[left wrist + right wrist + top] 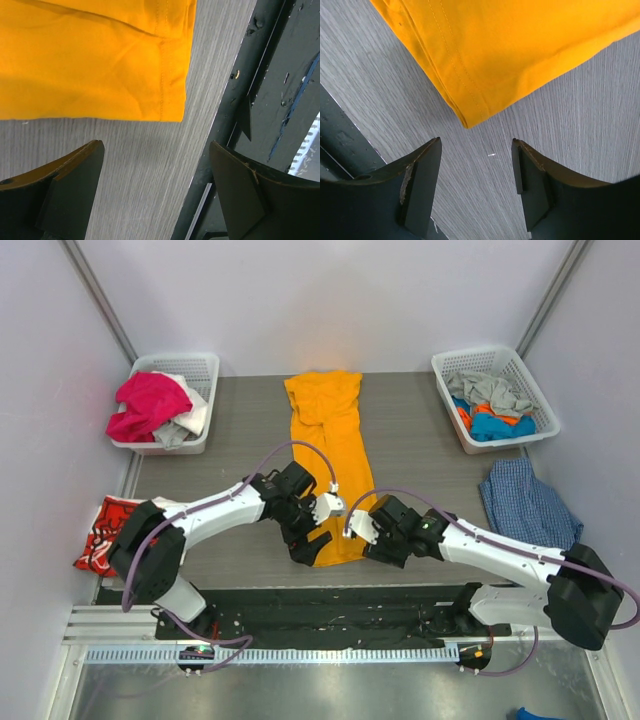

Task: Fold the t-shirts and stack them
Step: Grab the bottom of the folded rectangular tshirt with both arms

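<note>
A bright orange-yellow t-shirt (330, 455), folded into a long narrow strip, lies down the middle of the table. Its near hem corners show in the left wrist view (100, 60) and the right wrist view (510, 50). My left gripper (305, 543) is open and empty just short of the near left corner (155, 165). My right gripper (370, 545) is open and empty just short of the near right corner (476, 150). Neither touches the cloth. A red t-shirt with white print (105, 532) lies crumpled at the table's left edge.
A white basket (205, 365) at the back left holds pink and white clothes. A white basket (445, 365) at the back right holds grey, blue and orange clothes. A blue plaid shirt (530, 502) lies at the right. The black front rail (260, 100) runs just on the near side of the grippers.
</note>
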